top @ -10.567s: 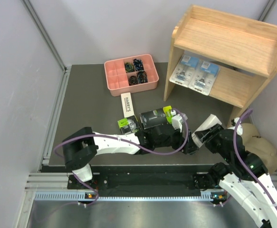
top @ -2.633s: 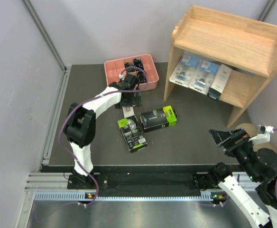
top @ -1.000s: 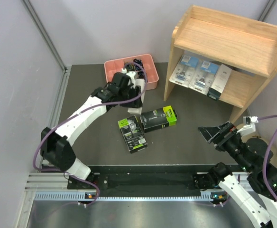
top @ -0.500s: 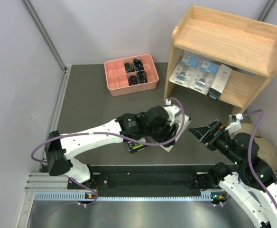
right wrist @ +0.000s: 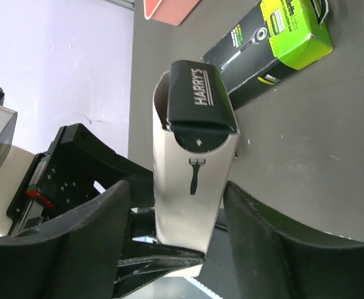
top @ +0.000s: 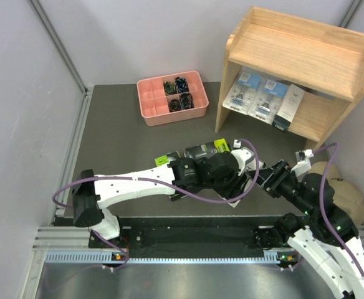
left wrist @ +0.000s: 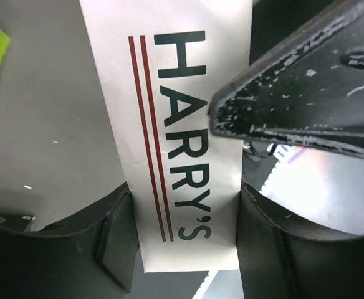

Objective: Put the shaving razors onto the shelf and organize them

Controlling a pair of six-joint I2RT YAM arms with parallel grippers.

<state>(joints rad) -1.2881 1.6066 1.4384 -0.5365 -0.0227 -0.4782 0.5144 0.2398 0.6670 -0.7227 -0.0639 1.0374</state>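
My left gripper [top: 234, 182] is shut on a slim white razor box [left wrist: 182, 131] printed HARRY'S, held off the table at centre right. My right gripper [top: 267, 179] has come up to its other end; its fingers [right wrist: 88, 237] stand open on either side of the box [right wrist: 191, 180] with a gap on the left side only. A black box with a lime-green end [top: 202, 150] lies just behind my left arm, and another one's green end [top: 165, 161] peeks out to its left. The wooden shelf [top: 306, 59] holds two blue-card blister packs [top: 243, 92] and a white box [top: 289, 106] on its lower tier.
A pink divided tray [top: 149, 107] of small dark items sits at the back, left of the shelf. Grey walls close in the left side and the back. A beige rounded thing [top: 344, 193] lies beside the right arm.
My left arm carried the white box from beside the pink tray to centre right. My right gripper moved left to meet it, and its jaws widened around the box's end.
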